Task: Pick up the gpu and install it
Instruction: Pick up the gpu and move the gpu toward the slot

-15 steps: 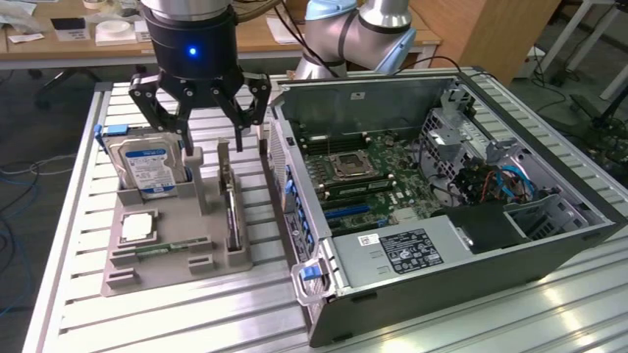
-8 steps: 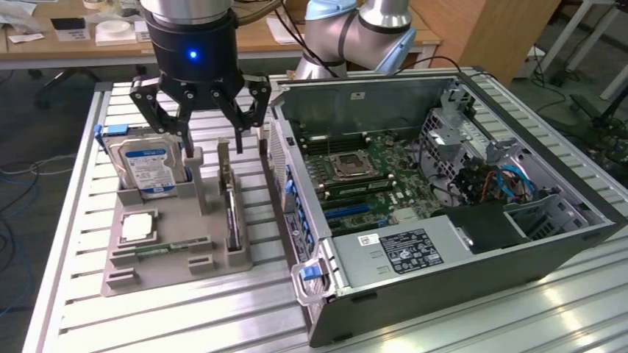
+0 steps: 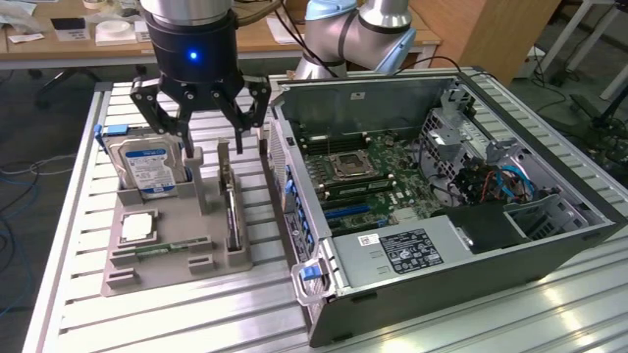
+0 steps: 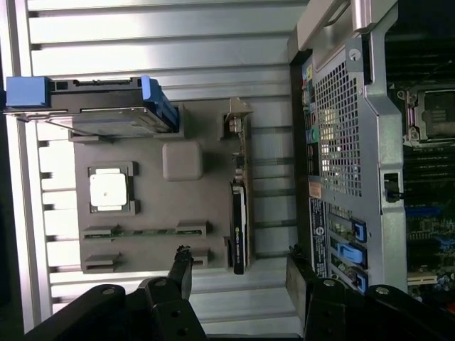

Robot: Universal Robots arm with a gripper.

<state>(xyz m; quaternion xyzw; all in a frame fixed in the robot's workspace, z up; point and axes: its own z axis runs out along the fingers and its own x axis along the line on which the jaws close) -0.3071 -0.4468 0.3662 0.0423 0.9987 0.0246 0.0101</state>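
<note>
Hand [image 3: 209, 140], exterior view: black fingers spread apart, empty, hovering over grey plastic tray [image 3: 147, 268] | thin black circuit-card gpu [image 3: 232, 213] stands edge-on in tray slot, between blue-labelled silver hard drive [image 3: 147, 165] and open computer case [image 3: 461, 283] | wrist view: hand [image 4: 238, 259] spread; gpu [image 4: 239, 213] untouched in tray [image 4: 153, 206], in line with the finger gap

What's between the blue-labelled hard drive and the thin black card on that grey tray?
A plain grey upright block, part of the tray, stands between the hard drive and the gpu; both views show it.
</note>
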